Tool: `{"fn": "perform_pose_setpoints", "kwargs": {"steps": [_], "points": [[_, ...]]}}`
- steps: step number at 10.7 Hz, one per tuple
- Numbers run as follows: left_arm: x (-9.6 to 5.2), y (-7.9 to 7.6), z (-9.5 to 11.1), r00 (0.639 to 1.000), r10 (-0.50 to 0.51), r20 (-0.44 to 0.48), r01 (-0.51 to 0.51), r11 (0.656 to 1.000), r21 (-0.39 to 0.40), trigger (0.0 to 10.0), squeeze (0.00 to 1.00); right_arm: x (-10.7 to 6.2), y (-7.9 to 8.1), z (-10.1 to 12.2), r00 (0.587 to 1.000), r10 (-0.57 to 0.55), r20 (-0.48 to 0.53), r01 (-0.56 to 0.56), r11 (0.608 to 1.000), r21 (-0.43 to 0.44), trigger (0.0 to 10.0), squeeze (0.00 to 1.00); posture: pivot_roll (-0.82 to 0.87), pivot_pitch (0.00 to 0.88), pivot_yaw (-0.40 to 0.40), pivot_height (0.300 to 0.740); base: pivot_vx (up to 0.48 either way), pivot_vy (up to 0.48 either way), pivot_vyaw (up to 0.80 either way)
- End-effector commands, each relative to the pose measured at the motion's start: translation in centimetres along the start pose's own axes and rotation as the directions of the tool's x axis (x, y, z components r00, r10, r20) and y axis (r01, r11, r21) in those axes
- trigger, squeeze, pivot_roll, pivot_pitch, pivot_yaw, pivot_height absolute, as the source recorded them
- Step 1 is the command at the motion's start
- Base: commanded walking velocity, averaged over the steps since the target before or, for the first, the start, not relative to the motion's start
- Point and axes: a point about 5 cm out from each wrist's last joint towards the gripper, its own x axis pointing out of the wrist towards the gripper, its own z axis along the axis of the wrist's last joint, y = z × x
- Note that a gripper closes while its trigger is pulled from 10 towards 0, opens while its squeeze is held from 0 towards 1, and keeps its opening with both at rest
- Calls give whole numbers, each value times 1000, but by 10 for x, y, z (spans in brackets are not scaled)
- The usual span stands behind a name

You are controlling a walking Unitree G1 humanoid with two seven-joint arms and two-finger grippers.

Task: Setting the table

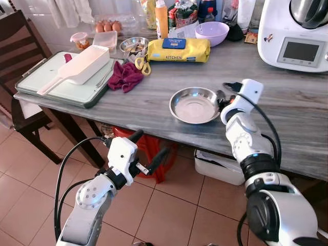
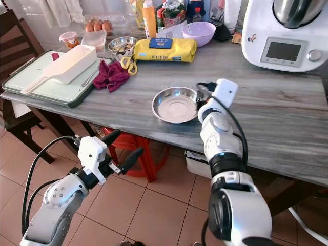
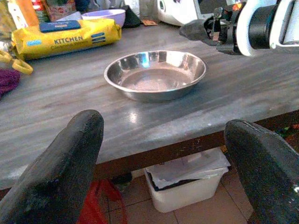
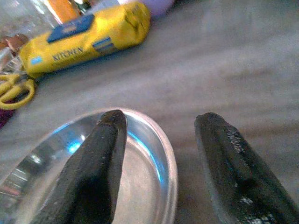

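Right gripper (image 4: pixel 159 140) hangs low over the grey wood-grain table (image 1: pixel 287 113) with its two black fingers spread apart, straddling the right rim of the shallow round steel bowl (image 1: pixel 195 105): in the right wrist view one finger (image 4: pixel 96 163) sits over the bowl's inside and the other over bare table just outside the rim. Neither finger touches the metal. The bowl stands upright on the table near its front edge, nothing in it.

Left gripper (image 1: pixel 148 151) is held a little above table height in front of the table's edge, over the tiled floor, its fingers wide apart and holding nothing; its wrist view looks across the tabletop at the same bowl, well apart from it.

Farther back on the table lie a yellow pack marked KITCHEN (image 1: pixel 178 50), yellow-handled scissors (image 1: pixel 142 65) and a crumpled dark red cloth (image 1: pixel 124 76). To the robot's left, a pale green tray (image 1: pixel 61 89) carries a long white scoop-shaped dish (image 1: pixel 82 66). A lilac plastic bowl (image 1: pixel 211 32) and a white kitchen machine with a screen (image 1: pixel 294 36) stand at the back.
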Motion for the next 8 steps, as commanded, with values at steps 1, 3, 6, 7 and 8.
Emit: {"fn": "perform_pose_setpoints", "kwargs": {"steps": [1, 3, 6, 7, 8], "points": [[0, 2, 0, 1000, 9, -8, -9, 1000, 22, 10000, 0, -2, 7, 10, 997, 45, 67, -40, 997, -67, 10000, 1000, -15, 102, 101, 740, 0, 0, 0], [1, 2, 0, 1000, 18, 1, -18, 1000, 23, 10000, 0, -17, 20, 26, 963, 189, 191, -122, 940, -318, 10000, 1000, -14, 100, 97, 740, 0, 0, 0], [3, 2, 0, 999, 40, 16, -40, 999, 11, 10000, 0, -54, 5, 32, 933, 236, 272, -51, 835, -548, 10000, 1000, -39, 100, 95, 740, 0, 0, 0], [6, 3, 1, 998, 59, 25, -59, 998, 12, 10000, 0, -66, -1, 27, 935, 254, 248, -63, 805, -590, 10000, 1000, -52, 96, 99, 740, 0, 0, 0], [9, 5, 0, 997, 70, 29, -71, 997, 12, 10000, 0, -83, -12, 17, 942, 260, 212, -80, 789, -609, 10000, 1000, -65, 102, 105, 740, 0, 0, 0]]}}
